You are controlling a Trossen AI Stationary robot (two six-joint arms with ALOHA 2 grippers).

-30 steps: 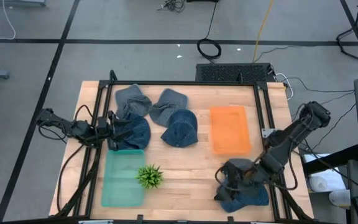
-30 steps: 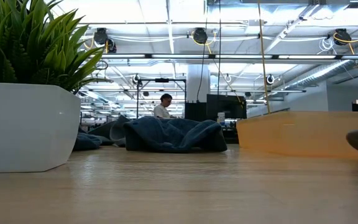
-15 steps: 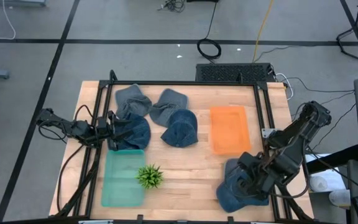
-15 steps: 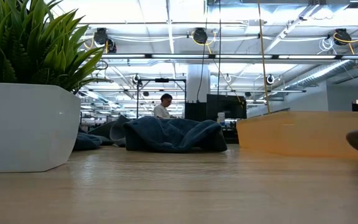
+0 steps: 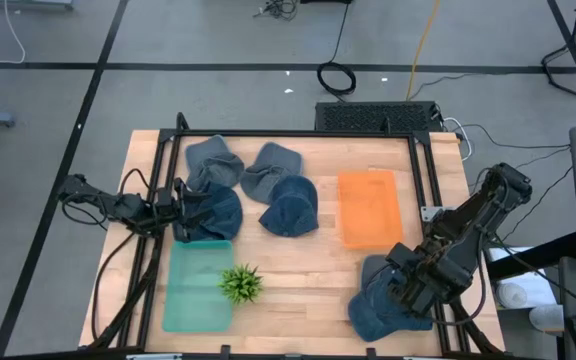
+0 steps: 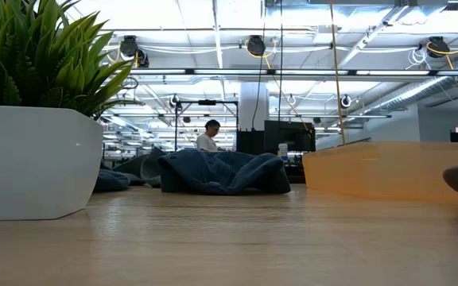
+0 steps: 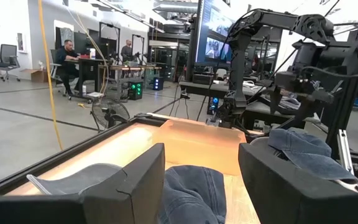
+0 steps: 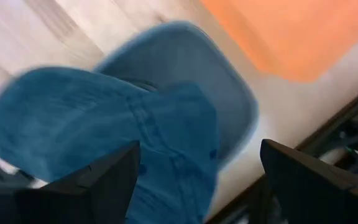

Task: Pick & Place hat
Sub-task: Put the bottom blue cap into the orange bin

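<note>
A blue denim hat point(image 5: 376, 312) lies flat on the wood near the table's front right corner; it fills the right wrist view point(image 8: 123, 130). My right gripper point(image 5: 411, 288) hangs open above it, pointing down, with one finger on either side point(image 8: 199, 163) and clear of it. Several more denim hats point(image 5: 268, 185) lie bunched at the back left. My left gripper point(image 5: 180, 215) waits open at the left edge, level, with one of those hats point(image 7: 190, 191) just in front of its fingers.
An orange tray point(image 5: 371, 208) lies at the back right, just beyond the blue hat. A green tray point(image 5: 196, 290) lies at the front left with a potted plant point(image 5: 241, 284) beside it. A black frame point(image 5: 298, 134) borders the table. A person sits far behind the table.
My right gripper has swung toward the table's right edge over the blue hat and tipped over until it points straight down. It has stayed open. The hat has kept its place on the table.
</note>
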